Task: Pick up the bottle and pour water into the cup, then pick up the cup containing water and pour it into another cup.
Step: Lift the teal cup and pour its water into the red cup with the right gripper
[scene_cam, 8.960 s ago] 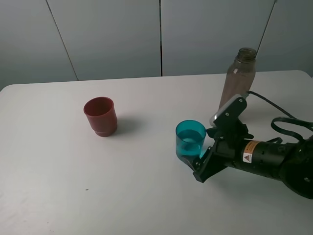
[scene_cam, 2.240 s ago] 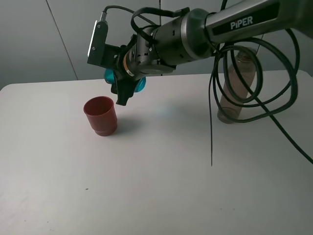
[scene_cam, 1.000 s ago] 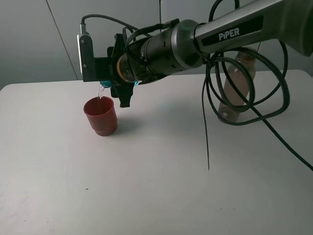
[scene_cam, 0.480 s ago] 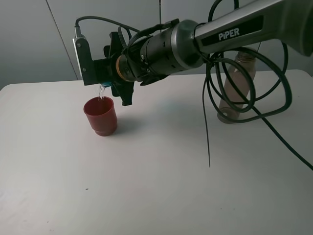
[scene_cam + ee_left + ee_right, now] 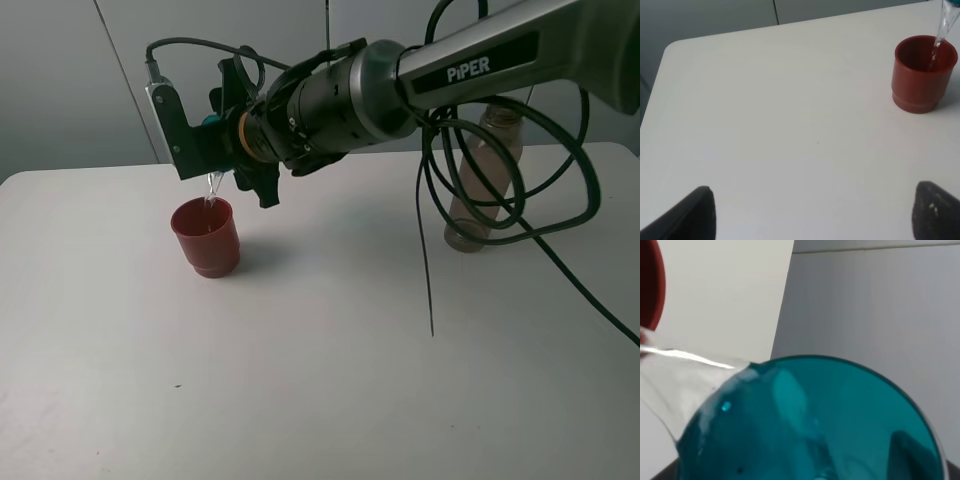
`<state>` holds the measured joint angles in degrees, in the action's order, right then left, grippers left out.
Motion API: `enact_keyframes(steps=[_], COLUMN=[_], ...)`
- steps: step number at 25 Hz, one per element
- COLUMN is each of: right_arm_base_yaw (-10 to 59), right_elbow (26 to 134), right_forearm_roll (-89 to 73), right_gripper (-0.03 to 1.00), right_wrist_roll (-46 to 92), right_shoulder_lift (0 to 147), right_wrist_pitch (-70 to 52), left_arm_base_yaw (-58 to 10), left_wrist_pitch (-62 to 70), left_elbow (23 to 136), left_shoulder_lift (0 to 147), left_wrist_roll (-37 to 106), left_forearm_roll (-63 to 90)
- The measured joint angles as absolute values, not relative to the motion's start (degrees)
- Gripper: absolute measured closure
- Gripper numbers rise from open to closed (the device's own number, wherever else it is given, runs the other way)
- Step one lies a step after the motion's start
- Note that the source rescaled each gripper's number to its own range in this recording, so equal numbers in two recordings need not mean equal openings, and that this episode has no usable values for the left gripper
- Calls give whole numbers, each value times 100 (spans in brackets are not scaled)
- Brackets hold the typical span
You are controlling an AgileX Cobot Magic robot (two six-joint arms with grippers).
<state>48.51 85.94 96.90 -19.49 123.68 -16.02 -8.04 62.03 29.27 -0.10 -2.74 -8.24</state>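
Observation:
My right gripper (image 5: pixel 214 150) reaches across to the left and is shut on the teal cup (image 5: pixel 810 425), which is tipped steeply above the red cup (image 5: pixel 205 237). A thin stream of water (image 5: pixel 211 188) falls from the teal rim into the red cup. In the exterior view only a sliver of the teal cup (image 5: pixel 208 121) shows behind the fingers. The left wrist view shows the red cup (image 5: pixel 924 72) and the stream (image 5: pixel 939 32). My left gripper (image 5: pixel 815 189) is open and empty, well away from the red cup. The grey-brown bottle (image 5: pixel 486 175) stands upright at the back right.
Black cables (image 5: pixel 520 215) hang from the right arm in loops in front of the bottle. The white table (image 5: pixel 320 380) ends at a grey panelled wall (image 5: pixel 80 80) behind. The table's far left corner (image 5: pixel 670 47) shows in the left wrist view.
The right wrist has rolled further, tipping the teal cup more steeply over the red cup. Water keeps streaming into the red cup.

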Motion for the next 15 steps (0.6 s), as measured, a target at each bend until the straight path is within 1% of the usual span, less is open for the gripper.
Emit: enact_keyframes(steps=[15], right_arm_base_yaw=[4851], right_elbow=[8594], right_forearm_roll=[9929], right_gripper=[84], right_wrist_roll=[-1855], right_shoulder_lift=[12368], right_wrist_pitch=[-1634], left_arm_base_yaw=[-804], left_wrist_pitch=[6203], left_elbow=[2927], left_shoulder_lift=[-10], left_wrist_roll=[-274], left_forearm_roll=[-824])
